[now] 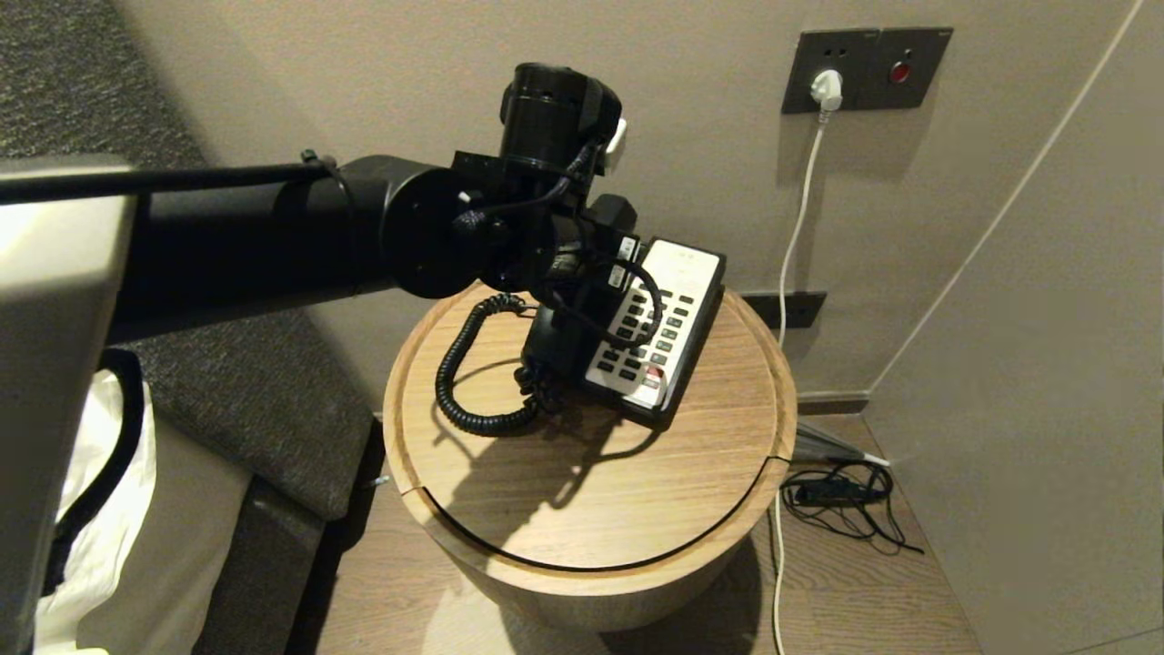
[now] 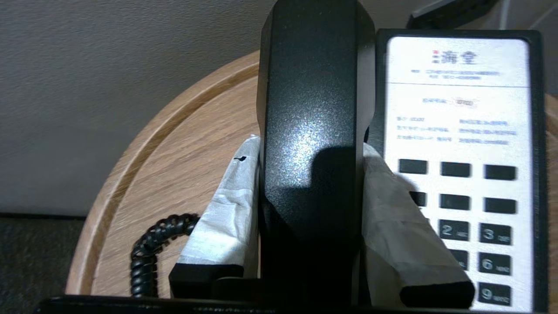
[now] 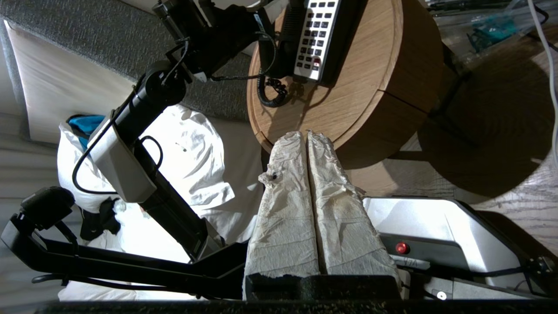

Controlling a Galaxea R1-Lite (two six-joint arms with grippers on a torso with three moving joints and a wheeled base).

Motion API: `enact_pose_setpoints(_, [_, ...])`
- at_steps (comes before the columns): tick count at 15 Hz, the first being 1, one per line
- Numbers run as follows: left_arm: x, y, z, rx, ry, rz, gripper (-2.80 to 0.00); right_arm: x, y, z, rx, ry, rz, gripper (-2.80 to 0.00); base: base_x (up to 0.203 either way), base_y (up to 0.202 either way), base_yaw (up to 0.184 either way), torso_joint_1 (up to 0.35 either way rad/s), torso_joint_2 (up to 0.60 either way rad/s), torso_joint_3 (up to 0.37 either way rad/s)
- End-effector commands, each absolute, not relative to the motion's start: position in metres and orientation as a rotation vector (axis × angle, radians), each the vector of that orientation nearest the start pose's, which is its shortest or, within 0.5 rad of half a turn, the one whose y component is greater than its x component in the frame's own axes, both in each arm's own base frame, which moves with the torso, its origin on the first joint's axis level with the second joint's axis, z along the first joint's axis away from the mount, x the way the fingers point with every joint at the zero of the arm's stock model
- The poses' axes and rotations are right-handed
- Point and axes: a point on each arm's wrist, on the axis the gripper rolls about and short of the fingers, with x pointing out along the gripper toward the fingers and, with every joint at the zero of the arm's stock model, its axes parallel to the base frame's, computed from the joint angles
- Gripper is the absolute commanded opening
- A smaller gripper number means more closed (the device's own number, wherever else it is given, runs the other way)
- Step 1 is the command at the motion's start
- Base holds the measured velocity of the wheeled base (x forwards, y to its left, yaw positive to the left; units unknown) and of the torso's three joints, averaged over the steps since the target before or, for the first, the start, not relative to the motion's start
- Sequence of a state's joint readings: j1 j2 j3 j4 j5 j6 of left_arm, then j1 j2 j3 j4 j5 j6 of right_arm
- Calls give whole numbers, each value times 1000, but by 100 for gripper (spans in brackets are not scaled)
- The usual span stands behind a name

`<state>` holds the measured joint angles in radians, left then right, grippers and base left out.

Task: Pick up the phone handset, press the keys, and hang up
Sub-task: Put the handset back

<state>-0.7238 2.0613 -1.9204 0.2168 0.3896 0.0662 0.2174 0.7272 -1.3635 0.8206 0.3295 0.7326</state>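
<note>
A black phone base point(image 1: 668, 337) with a white keypad face sits on the round wooden table point(image 1: 637, 482). The black handset point(image 2: 314, 87) lies along the base's left side, next to the keypad point(image 2: 457, 131). A coiled black cord point(image 1: 459, 373) loops over the table from the handset. My left gripper point(image 2: 310, 144) reaches over the phone, with one white-wrapped finger point(image 2: 226, 209) pressed against each side of the handset. In the head view my left wrist point(image 1: 546, 209) hides most of the handset. My right gripper point(image 3: 307, 135) is shut and empty, parked low and short of the table's near edge.
A beige wall stands close behind the table, with a socket panel point(image 1: 864, 68) and a white cable point(image 1: 800, 209) running down. A grey padded bed edge point(image 1: 245, 391) lies to the left. Black cables point(image 1: 841, 496) lie on the floor at the right.
</note>
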Motion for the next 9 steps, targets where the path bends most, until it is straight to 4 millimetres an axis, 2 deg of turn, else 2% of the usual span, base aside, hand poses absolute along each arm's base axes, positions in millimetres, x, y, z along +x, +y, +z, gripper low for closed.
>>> enact_pose_setpoints(1, [320,-273,278,257,298,-346,-280,-30,1,345,726,385,451,-280,0,0,0,0,0,0])
enact_pose_setpoints(9, [325,-278,269,264,310,-347,-280,-30,1,343,726,387,451,-280,0,0,0,0,0,0])
